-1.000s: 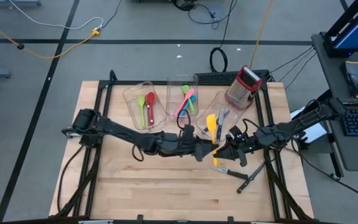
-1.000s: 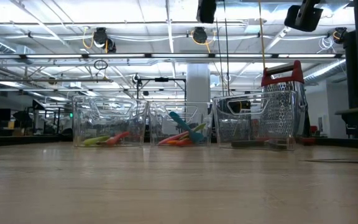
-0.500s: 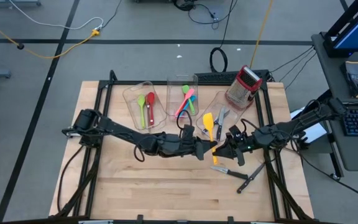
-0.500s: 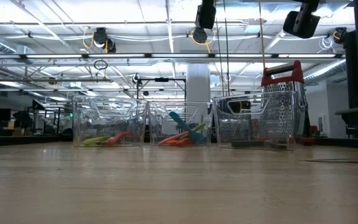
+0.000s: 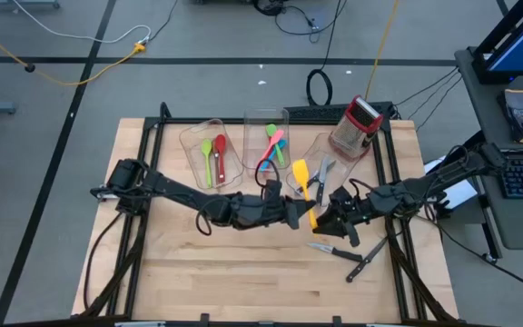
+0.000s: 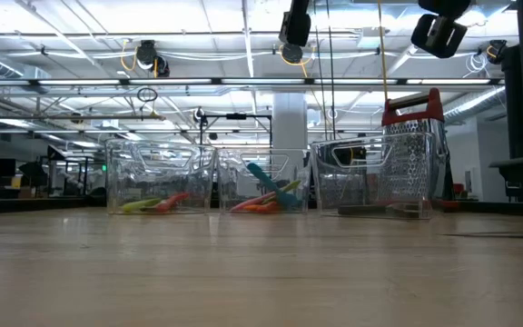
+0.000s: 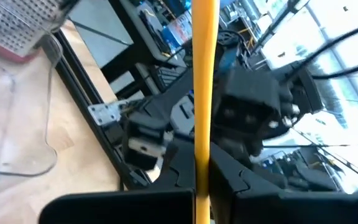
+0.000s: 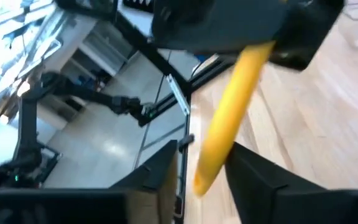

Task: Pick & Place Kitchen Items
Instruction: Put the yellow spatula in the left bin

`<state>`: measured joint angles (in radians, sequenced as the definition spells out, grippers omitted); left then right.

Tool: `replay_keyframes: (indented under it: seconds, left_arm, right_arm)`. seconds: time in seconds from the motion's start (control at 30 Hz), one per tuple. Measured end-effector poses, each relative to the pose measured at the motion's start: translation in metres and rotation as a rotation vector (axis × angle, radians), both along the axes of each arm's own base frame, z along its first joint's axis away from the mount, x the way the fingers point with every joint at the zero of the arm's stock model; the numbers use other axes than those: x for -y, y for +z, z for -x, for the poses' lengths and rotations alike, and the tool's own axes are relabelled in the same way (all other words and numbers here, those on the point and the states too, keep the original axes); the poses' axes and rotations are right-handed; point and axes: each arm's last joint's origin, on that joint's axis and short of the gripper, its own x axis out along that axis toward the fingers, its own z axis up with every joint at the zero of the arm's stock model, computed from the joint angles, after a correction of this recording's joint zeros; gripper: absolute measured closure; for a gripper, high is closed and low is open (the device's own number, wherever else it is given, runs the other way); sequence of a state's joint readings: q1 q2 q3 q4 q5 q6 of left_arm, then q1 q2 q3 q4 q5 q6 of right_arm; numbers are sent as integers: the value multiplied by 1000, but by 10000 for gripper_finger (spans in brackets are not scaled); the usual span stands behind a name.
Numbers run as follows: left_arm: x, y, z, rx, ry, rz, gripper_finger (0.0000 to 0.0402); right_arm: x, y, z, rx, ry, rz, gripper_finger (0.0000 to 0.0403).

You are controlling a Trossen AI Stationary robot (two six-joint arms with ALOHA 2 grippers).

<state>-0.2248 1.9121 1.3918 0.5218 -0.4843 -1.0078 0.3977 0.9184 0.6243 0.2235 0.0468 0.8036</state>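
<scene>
The yellow spatula (image 5: 303, 182) has swung over the last second: its blade now sits farther from the left gripper (image 5: 300, 216), toward the bins. That gripper clamps the handle. The long axis runs from blade down to the right gripper (image 5: 327, 221), whose fingers flank the handle tip; a handover seems underway.

Three clear plastic bins (image 5: 266, 138) sit at the wooden counter's (image 5: 243, 272) upper centre, a red-topped metal box grater (image 5: 354, 126) to their right.

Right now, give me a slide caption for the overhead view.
Both arms meet mid-table over a yellow spatula, held by the left gripper, near three clear bins.
</scene>
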Motion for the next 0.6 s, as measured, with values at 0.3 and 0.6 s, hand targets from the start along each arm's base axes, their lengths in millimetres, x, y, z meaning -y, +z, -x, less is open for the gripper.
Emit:
replay_keyframes:
  seconds: [0.3, 0.6]
  left_arm:
    - [-44, 6, 8, -146, 183, -18, 396]
    - [-119, 35, 45, -318, 211, 93, 396]
  right_arm:
    - [-4, -7, 3, -73, 141, 21, 214]
    - [-3, -7, 3, -54, 145, 58, 217]
